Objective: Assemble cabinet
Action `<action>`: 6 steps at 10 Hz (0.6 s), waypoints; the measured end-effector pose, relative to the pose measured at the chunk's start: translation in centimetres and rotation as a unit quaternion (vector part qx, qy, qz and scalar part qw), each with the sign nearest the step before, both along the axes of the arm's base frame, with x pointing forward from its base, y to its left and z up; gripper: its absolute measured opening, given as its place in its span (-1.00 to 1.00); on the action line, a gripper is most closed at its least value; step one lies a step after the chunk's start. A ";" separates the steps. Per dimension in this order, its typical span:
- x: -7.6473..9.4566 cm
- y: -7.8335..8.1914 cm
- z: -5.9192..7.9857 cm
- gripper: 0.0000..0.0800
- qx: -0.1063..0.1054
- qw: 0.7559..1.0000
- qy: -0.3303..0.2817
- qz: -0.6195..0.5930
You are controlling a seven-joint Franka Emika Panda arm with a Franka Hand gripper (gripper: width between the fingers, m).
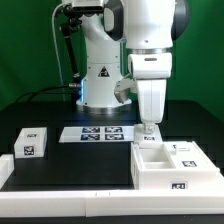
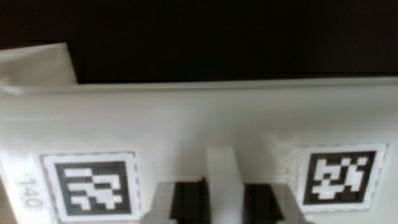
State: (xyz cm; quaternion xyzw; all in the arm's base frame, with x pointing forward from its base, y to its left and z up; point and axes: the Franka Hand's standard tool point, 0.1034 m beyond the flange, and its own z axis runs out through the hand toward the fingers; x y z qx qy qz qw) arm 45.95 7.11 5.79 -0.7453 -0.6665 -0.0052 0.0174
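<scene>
The cabinet body (image 1: 175,165), a large white open box with tags, lies at the exterior view's right front. My gripper (image 1: 150,127) stands upright over its far left corner. In the wrist view the gripper (image 2: 226,200) has its dark fingers (image 2: 187,202) close on either side of the thin white handle (image 2: 226,170) of a door panel, between two square tags (image 2: 89,185). The jaws are shut on that handle. A small white drawer block (image 1: 32,143) with tags sits apart at the exterior view's left.
The marker board (image 1: 100,133) lies flat on the black table behind the middle. A low white rail (image 1: 70,195) runs along the front and left of the table. The robot's base (image 1: 100,75) stands at the back.
</scene>
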 end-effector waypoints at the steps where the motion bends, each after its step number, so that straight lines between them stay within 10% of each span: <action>1: 0.0 0.0 0.0 -0.83 -0.001 1.000 0.003 0.002; 6: 0.2 -0.1 0.0 -0.83 -0.001 1.000 0.005 0.002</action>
